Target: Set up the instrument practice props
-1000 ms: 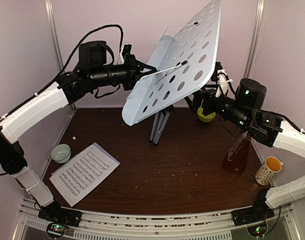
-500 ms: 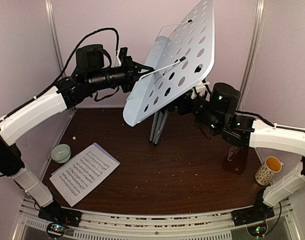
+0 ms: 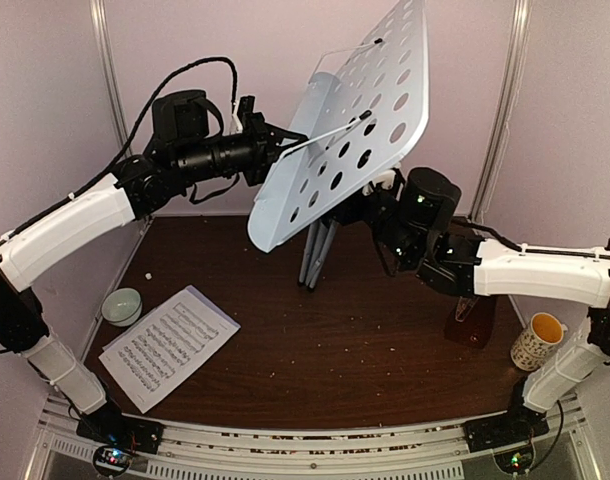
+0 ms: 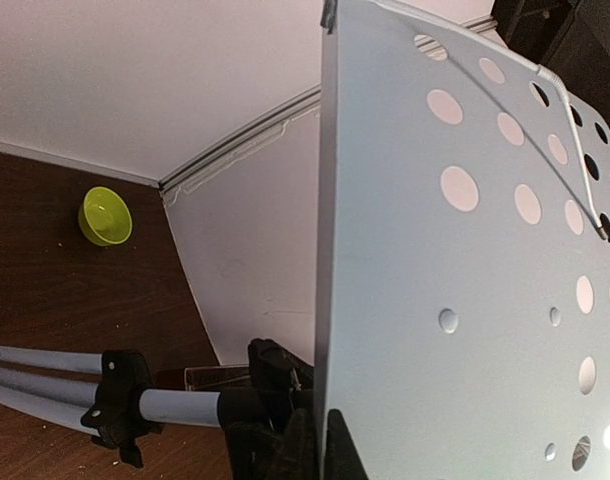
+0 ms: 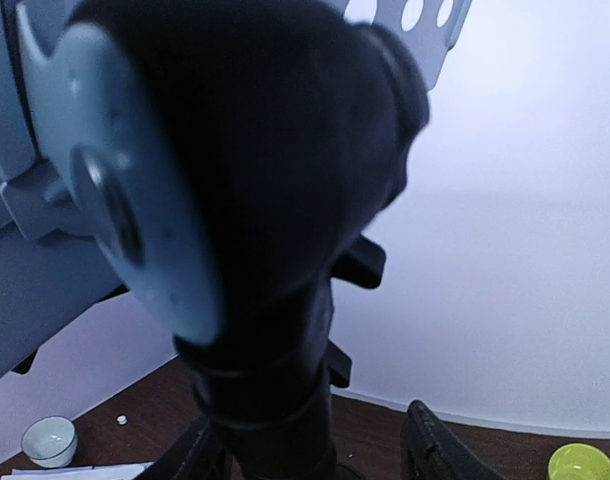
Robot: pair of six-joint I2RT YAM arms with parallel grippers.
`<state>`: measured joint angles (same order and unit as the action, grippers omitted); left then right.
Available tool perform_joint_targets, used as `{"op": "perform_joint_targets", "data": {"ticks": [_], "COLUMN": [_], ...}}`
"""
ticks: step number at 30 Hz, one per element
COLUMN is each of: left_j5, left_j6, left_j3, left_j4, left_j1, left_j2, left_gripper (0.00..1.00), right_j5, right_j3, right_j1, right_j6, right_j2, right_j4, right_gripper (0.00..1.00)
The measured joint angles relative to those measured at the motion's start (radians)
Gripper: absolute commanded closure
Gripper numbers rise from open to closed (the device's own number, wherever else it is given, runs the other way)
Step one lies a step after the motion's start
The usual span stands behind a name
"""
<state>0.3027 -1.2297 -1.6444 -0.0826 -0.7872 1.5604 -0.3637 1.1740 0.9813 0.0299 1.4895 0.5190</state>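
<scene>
A white perforated music-stand desk [image 3: 350, 120] tilts steeply atop a silver tripod [image 3: 318, 250]. Up and left of the tripod, the left gripper [image 3: 285, 142] pinches the desk's edge. Just right of the tripod the right gripper [image 3: 373, 210] reaches in, jaws hidden. A sheet-music page [image 3: 168, 345] and a pale bowl [image 3: 122, 305] lie to the tripod's near left, a red-brown metronome [image 3: 475, 318] and a patterned mug [image 3: 538, 341] to its near right.

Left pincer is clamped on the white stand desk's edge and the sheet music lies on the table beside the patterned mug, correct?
No. The left pincer is clamped on the stand desk edge, but the sheet music lies beside the small pale bowl at the table's left; the patterned mug stands far right. The top external view shows it.
</scene>
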Motion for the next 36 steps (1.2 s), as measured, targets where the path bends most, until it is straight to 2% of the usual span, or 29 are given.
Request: {"op": "perform_joint_targets", "data": {"ticks": [7,10,15,16,18,21,26,27,30,36], "left_j5": [0.000,0.000,-0.001,-0.002,-0.002,0.000,0.001,0.000,-0.019,-0.161], "left_j6": [-0.014,-0.018,-0.020,-0.021,-0.034,-0.080,-0.105,-0.105,-0.080,0.067], "left_j3": [0.001,0.002,0.002,0.003,0.008,0.023,0.056,0.066,0.121,0.251], "left_j4": [0.005,0.006,0.006,0.007,0.020,0.104,0.171,0.188,0.229,0.107], "left_j1": [0.000,0.000,0.000,0.000,0.002,0.011,0.040,0.050,0.108,0.230], "left_j2": [0.000,0.000,0.000,0.000,0.000,-0.014,-0.079,-0.094,-0.176,-0.353], "left_gripper": [1.00,1.00,0.99,0.91,0.69,0.38,0.05,0.02,0.02,0.02], "right_j5": [-0.027,-0.027,-0.031,-0.031,-0.032,-0.039,-0.035,-0.032,-0.027,-0.017], "right_j3": [0.000,0.001,0.011,0.012,0.013,0.013,0.013,0.014,0.021,0.054], "right_j1": [0.000,0.000,0.000,0.001,0.001,0.001,0.006,0.006,0.005,-0.009], "right_j6": [0.047,0.063,0.084,0.079,0.093,0.094,0.098,0.098,0.089,0.053], "right_j2": [0.036,0.062,0.086,0.087,0.087,0.087,0.081,0.075,0.065,0.029], "right_j4": [0.105,0.129,0.148,0.149,0.149,0.147,0.133,0.119,0.083,-0.041], "right_gripper": [0.50,0.61,0.87,0.91,1.00,1.00,1.00,1.00,1.00,1.00]}}
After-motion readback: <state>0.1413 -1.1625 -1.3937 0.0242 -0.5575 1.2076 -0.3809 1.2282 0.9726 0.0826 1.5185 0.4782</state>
